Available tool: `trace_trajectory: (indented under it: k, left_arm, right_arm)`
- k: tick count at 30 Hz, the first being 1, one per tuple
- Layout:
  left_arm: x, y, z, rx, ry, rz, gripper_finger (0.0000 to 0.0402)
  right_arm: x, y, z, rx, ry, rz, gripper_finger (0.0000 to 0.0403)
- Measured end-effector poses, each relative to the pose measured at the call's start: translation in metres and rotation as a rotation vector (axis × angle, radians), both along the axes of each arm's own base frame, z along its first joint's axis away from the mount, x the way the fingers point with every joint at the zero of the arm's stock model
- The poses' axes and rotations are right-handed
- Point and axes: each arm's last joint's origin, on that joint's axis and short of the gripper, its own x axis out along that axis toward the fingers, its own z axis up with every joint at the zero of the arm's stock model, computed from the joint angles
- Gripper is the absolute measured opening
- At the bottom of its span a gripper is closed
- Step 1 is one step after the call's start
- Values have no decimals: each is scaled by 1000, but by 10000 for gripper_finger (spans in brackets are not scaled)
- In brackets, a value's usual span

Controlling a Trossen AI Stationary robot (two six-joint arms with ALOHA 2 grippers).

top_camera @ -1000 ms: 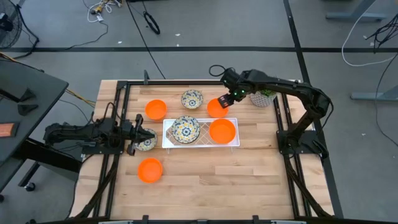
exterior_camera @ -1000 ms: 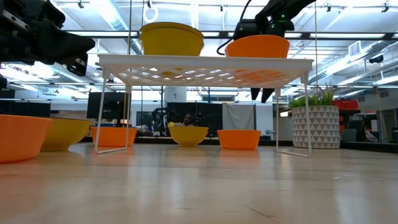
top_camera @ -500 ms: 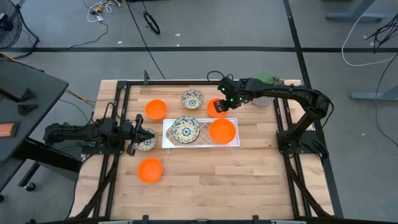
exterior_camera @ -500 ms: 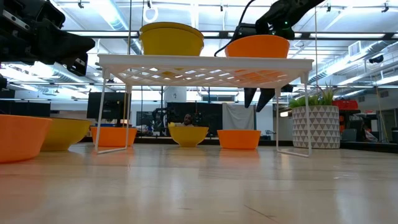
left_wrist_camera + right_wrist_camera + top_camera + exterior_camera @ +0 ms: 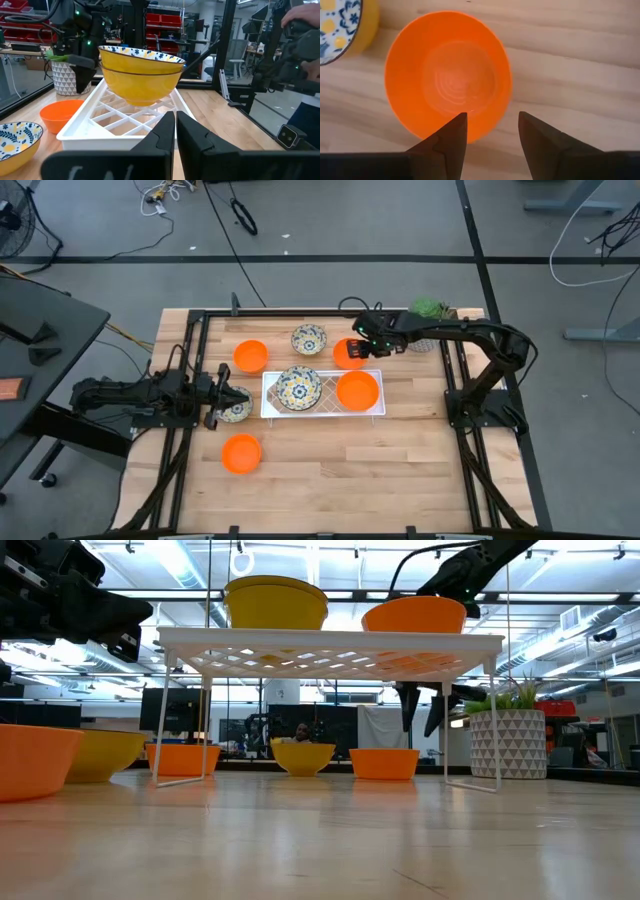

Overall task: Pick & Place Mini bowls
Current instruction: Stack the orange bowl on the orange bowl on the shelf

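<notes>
Room: grey floor with cables around the rig; the low view looks into a workshop with ceiling lights, and the left wrist view shows red bins and a person's sleeve [image 5: 305, 20] at the edge.
Tabletop: pale wood [image 5: 330, 455], framed by black rails.
Rack: white wire rack [image 5: 322, 411] near the middle of the tabletop; on it a patterned bowl [image 5: 298, 387] that the left wrist view shows nested in a second one, and beside them an orange bowl [image 5: 357, 390].
Bowls behind rack: an orange one [image 5: 250, 356], a patterned one [image 5: 309, 339] and another orange one [image 5: 346, 354], all empty.
Bowls by left arm: a patterned bowl [image 5: 236, 410] just beside the rack's left end; an orange bowl [image 5: 241, 452] nearer the front edge.
Plant: potted green plant [image 5: 427, 320] at the back right.
Right hand: [image 5: 358, 346] poised over the orange bowl behind the rack, pointing down; fingers spread, one over the bowl's inside near its rim and one outside it, not seen touching in the right wrist view [image 5: 488, 135].
Left hand: [image 5: 228, 396] high over the left side of the tabletop, reaching toward the rack, above the patterned bowl there; fingers pressed together, nothing between them.
</notes>
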Motion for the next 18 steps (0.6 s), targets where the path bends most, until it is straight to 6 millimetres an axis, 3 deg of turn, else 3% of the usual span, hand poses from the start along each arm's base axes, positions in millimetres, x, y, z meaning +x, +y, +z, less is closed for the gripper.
trace_trajectory:
  k: [18]
  left_arm:
    - [0,0,0,0,0,0,23]
  right_arm:
    - [-3,-12,-2,-49,-35,-135,179]
